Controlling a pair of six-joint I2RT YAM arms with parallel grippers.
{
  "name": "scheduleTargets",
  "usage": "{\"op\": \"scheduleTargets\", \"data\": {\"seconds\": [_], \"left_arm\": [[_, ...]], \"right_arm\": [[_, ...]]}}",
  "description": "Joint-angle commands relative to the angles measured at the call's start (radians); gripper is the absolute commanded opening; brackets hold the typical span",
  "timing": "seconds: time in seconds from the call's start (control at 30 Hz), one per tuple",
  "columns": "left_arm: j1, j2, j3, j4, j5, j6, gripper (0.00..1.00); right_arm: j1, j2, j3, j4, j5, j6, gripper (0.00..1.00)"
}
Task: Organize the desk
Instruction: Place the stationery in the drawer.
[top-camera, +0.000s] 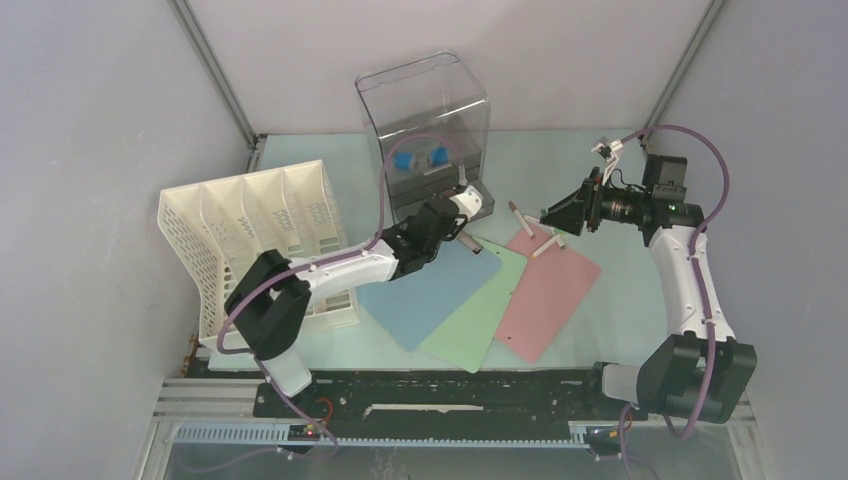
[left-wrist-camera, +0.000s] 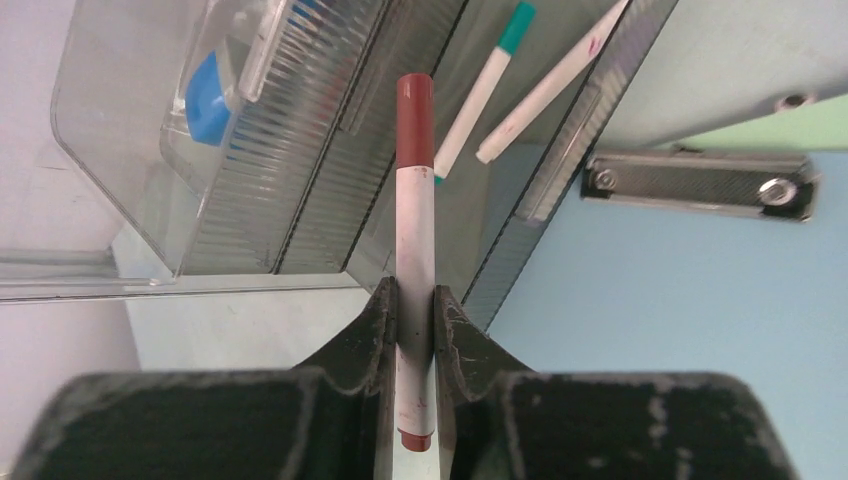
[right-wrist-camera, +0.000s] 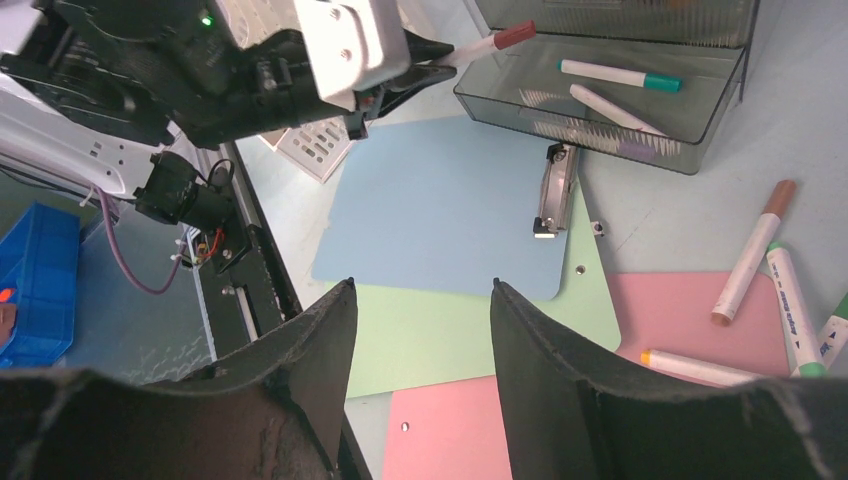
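Note:
The desk (top-camera: 560, 160) is a pale mint-green tabletop. My left gripper (top-camera: 468, 215) (left-wrist-camera: 415, 295) is shut on a white marker with a red cap (left-wrist-camera: 414, 200), also seen from the right wrist (right-wrist-camera: 490, 42). The marker's capped end pokes over the open smoky drawer (right-wrist-camera: 700, 110) of the clear drawer box (top-camera: 425, 100). In that drawer lie a teal-capped marker (left-wrist-camera: 487, 80) and a plain white one (left-wrist-camera: 550, 85). My right gripper (top-camera: 548, 215) (right-wrist-camera: 422, 285) hangs open and empty above the overlapping clipboards.
Blue (top-camera: 430, 290), green (top-camera: 480, 320) and pink (top-camera: 550, 295) clipboards fan across the middle. Loose markers (right-wrist-camera: 750, 250) (right-wrist-camera: 790, 300) (right-wrist-camera: 690, 365) lie on and beside the pink one. A white slotted file rack (top-camera: 250, 230) stands at the left. Blue items (top-camera: 403, 162) sit inside the box.

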Motion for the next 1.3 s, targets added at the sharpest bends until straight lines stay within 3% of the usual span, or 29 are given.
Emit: {"op": "scheduleTargets", "data": {"seconds": [0.0, 0.37, 0.63, 0.87, 1.27], "left_arm": [[-0.002, 0.039, 0.050, 0.011, -0.091, 0.085, 0.00], [-0.001, 0.177, 0.128, 0.017, -0.176, 0.223, 0.01], [0.004, 0.232, 0.163, 0.028, -0.185, 0.270, 0.10], [0.014, 0.263, 0.191, 0.030, -0.197, 0.284, 0.31], [0.004, 0.161, 0.149, 0.060, -0.190, 0.221, 0.52]], "right_arm": [[-0.001, -0.004, -0.001, -0.006, -0.004, -0.007, 0.59], [-0.001, -0.003, -0.001, -0.006, -0.003, -0.008, 0.59], [-0.001, -0.001, -0.002, -0.006, -0.001, -0.008, 0.59], [-0.001, -0.001, -0.001, -0.006, -0.003, -0.008, 0.59], [0.000, 0.007, -0.002, -0.007, -0.001, -0.010, 0.59]]}}
